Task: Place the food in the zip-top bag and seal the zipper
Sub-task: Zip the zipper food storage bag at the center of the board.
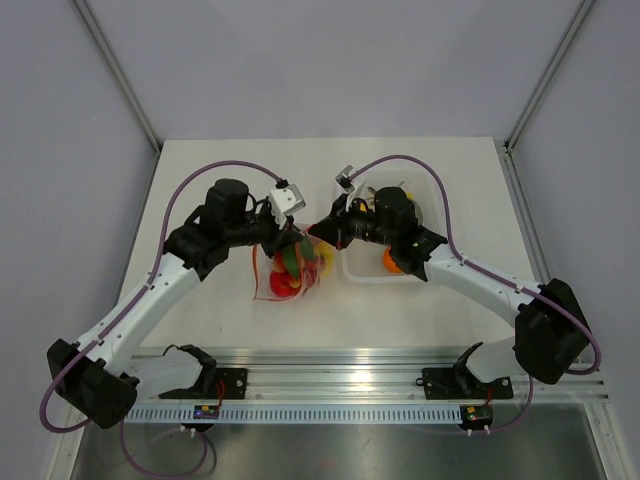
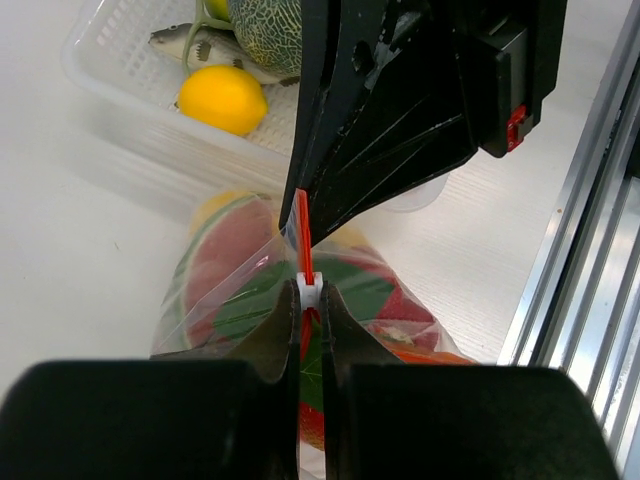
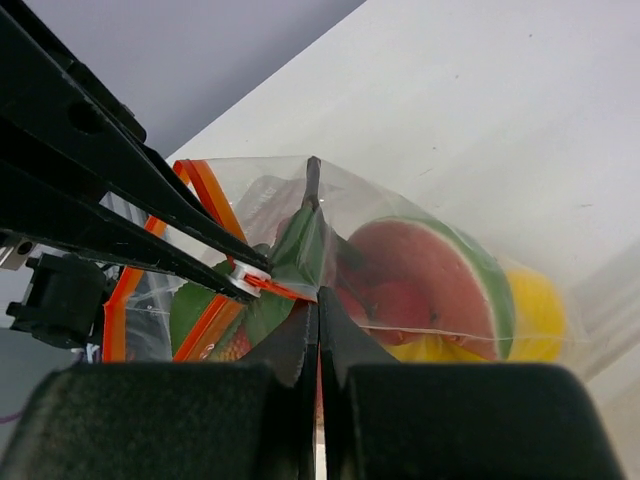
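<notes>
**A:** What does the left gripper [image 2: 309, 305] have?

**B:** Its jaws are pinched almost shut on the small white slider [image 2: 309, 289] of the red-orange zipper strip [image 2: 303, 225]. I judge it is set to drag the slider along and seal the mouth.

**A:** And the clear thin plastic zip-top bag [image 1: 290, 272]?

**B:** It lies mid-table between the arms, with glossy toy food [image 3: 430, 270] inside.

**A:** The right gripper [image 3: 317, 318]?

**B:** It is clamped fully closed on the bag's mouth edge, probably anchoring it against the pull.

**A:** Further right?

**B:** A translucent white plastic basket [image 2: 120, 120] sits just beside the bag and holds a yellow lemon [image 2: 222, 98].

**A:** Surroundings?

**B:** A white table [image 1: 200, 200], an aluminium rail [image 1: 340, 360] along its near edge, and plain grey walls [image 1: 320, 60].
</notes>
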